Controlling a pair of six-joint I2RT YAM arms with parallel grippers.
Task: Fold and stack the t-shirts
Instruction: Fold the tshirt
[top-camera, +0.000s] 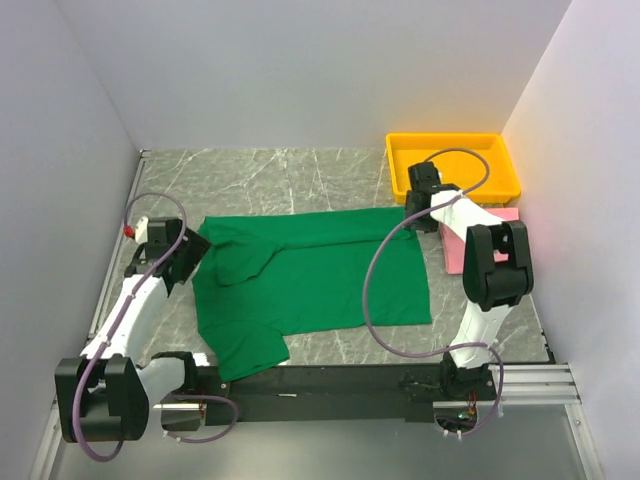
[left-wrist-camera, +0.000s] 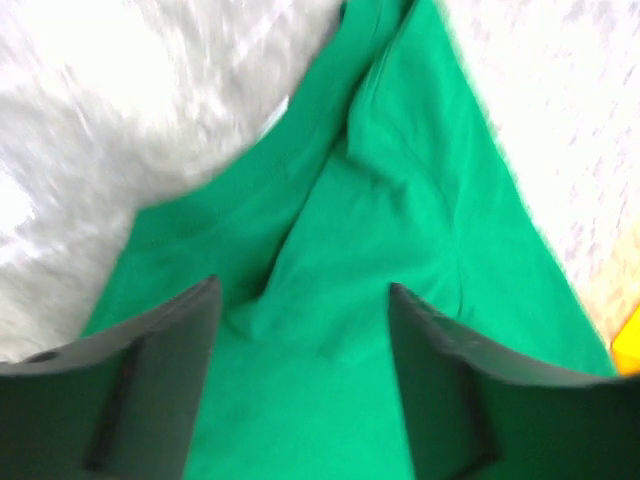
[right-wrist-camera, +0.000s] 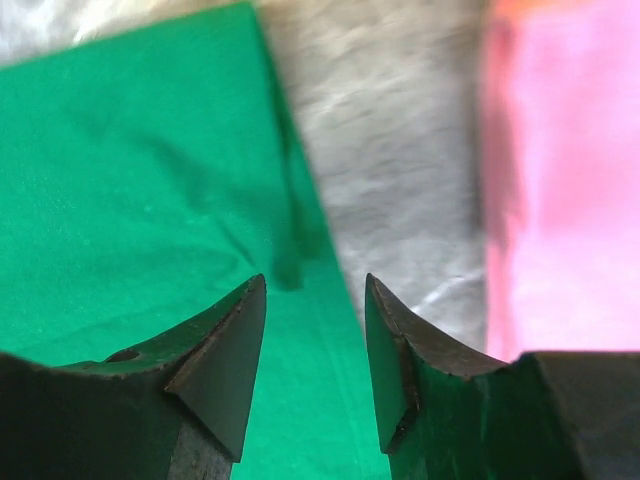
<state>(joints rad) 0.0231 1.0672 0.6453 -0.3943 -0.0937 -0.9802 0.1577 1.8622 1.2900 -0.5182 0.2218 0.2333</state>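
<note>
The dark green t-shirt (top-camera: 310, 275) lies spread on the table's middle, its far-left sleeve folded in over the body and its near-left sleeve sticking out toward me. The light pink t-shirt (top-camera: 455, 245), folded flat, lies at the right, partly hidden by my right arm. My left gripper (top-camera: 190, 255) is open above the green shirt's (left-wrist-camera: 400, 220) left shoulder edge, nothing between the jaws. My right gripper (top-camera: 412, 222) is open above the green shirt's (right-wrist-camera: 130, 170) far-right corner, with the pink shirt (right-wrist-camera: 560, 180) to its right.
A yellow plastic tray (top-camera: 454, 150) stands at the back right. White walls close in the marble table (top-camera: 260, 180) on three sides. A black rail runs along the near edge.
</note>
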